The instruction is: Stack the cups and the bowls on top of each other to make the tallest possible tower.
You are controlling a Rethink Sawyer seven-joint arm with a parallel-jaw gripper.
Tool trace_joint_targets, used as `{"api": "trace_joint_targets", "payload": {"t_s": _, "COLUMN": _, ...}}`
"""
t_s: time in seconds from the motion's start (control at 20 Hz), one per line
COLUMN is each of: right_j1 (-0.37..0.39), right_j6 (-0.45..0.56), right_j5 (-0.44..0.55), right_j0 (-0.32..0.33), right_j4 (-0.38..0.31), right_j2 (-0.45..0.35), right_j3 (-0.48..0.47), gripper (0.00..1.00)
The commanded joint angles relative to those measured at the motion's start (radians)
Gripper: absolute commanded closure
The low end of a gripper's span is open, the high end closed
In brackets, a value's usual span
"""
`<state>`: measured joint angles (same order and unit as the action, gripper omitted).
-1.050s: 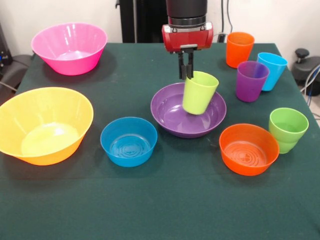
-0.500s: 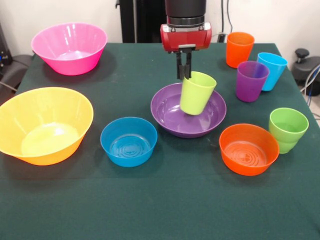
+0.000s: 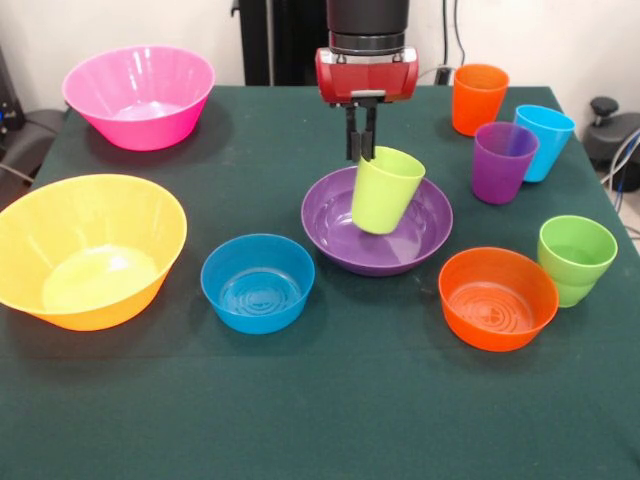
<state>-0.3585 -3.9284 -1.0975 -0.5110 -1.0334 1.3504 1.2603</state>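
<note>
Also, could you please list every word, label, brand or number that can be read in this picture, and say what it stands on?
None: no readable text shows anywhere.
The gripper and its red housing show no legible marking.
The lime-yellow cup it holds, tilted over the purple bowl, is plain.
The other cups and bowls are plain too.

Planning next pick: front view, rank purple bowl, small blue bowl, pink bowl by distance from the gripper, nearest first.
Gripper is shut on the lime-yellow cup.
1. Purple bowl: directly beneath the held cup.
2. Small blue bowl: picture-left of the purple bowl, toward the camera.
3. Pink bowl: far picture-left corner.
</note>
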Motion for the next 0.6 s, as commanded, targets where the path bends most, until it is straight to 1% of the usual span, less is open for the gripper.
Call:
{"api": "trace_joint_targets", "payload": {"t_s": 0.05, "right_j1": -0.023, "right_j6": 0.253, "right_j5": 0.107, "right_j0": 0.017, "right_j4": 0.018, "right_j2": -0.187, "right_j3": -0.071, "gripper": 1.00}}
{"api": "trace_joint_targets", "payload": {"t_s": 0.6, "right_j1": -0.005, "right_j6": 0.244, "right_j5": 0.065, "right_j0": 0.024, "right_j4": 0.003, "right_j2": -0.223, "right_j3": -0.083, "gripper": 1.00}}
